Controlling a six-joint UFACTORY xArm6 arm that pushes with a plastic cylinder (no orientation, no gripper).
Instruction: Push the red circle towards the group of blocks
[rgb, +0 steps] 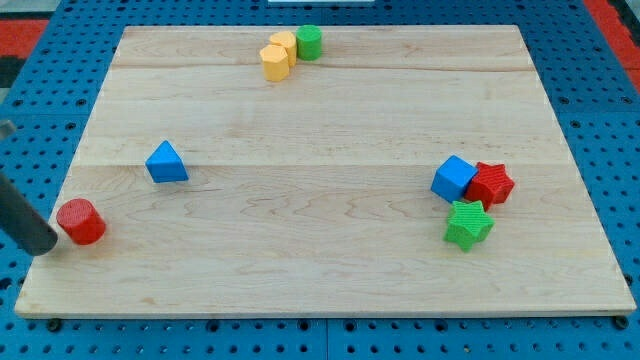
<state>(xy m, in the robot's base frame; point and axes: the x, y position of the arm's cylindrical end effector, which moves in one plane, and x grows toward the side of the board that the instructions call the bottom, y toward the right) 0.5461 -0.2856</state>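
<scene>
Pale wood formed the worktop (320, 270), and the red circle (81, 221) sat near its lower-left corner. Just to the circle's left, touching or nearly so, was my tip (48, 246), a bare rod end effector with nothing to open or hold. Far to the view's right clustered the blue cube (454, 178), red star (491, 185) and green star (468, 223), so a rightward push looked called for.

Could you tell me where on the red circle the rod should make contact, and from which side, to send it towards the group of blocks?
There is no claw, so push rather than grip. Press my tip against the red circle's left wall, about where it now sits. The round side will slip off an off-centre push, so aim through its middle toward the blue cube, red star and green star at the view's right.
</scene>
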